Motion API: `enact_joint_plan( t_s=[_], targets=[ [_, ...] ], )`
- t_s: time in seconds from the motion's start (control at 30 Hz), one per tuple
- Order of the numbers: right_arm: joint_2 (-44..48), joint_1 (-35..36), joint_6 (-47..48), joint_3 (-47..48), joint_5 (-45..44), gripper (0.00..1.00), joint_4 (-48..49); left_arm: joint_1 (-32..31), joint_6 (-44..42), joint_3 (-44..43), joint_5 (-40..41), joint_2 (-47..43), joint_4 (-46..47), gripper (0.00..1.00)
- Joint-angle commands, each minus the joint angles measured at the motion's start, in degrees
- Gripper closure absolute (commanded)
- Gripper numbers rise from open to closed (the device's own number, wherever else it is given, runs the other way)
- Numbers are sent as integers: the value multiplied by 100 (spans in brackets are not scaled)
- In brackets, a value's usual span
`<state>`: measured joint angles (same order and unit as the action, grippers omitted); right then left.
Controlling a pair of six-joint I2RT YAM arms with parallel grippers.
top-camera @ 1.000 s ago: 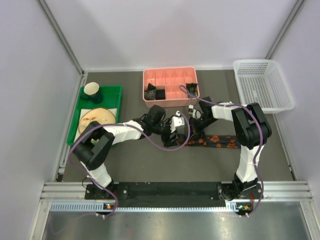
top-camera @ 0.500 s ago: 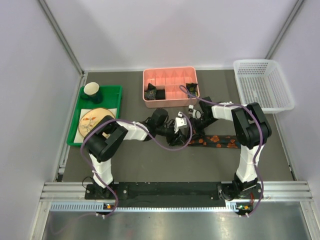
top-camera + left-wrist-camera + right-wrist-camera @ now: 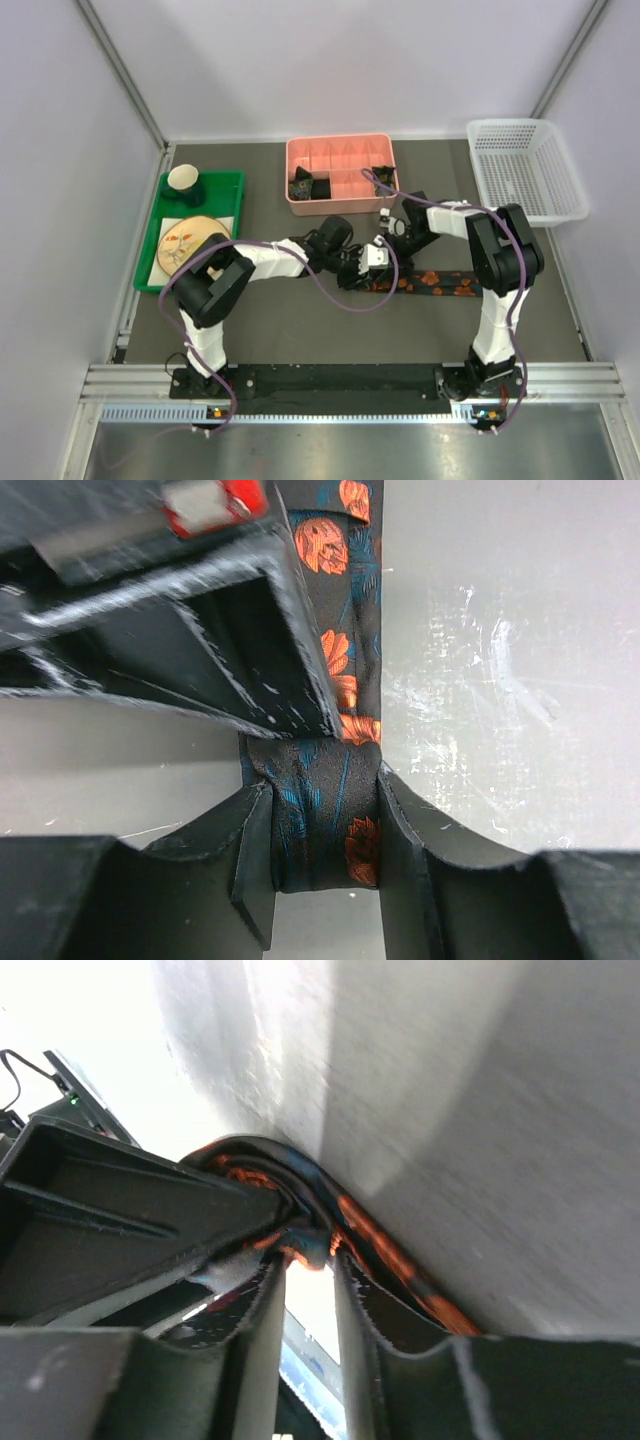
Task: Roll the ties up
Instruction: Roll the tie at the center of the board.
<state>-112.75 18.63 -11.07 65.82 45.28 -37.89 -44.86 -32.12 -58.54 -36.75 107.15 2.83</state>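
Left gripper [image 3: 323, 785] clamps the rolled end of 1 tie [image 3: 430, 281] at the centre of the table [image 3: 300, 320]. The flat remainder extends right. Right gripper [image 3: 308, 1260] jaws stand narrowly parted at the roll; hold cannot be determined.

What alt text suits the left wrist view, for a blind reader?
The left gripper clasps the rolled end of a black tie with orange flowers. A black finger of the other arm covers part of its flat strip.
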Motion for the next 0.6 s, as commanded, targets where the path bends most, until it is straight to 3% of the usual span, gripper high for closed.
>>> enact_joint_plan(
  t_s=[0.0, 0.23, 0.57],
  targets=[
    [305, -307, 438, 291, 85, 71, -315, -216, -488, -166, 941, 200, -1749, 92],
    [727, -404, 501, 98, 631, 60, -598, -497, -295, -851, 1539, 640, -2514, 93],
    [377, -194, -53, -298, 782, 60, 343, -559, -330, -1317, 1566, 965, -2911, 91]
  ],
)
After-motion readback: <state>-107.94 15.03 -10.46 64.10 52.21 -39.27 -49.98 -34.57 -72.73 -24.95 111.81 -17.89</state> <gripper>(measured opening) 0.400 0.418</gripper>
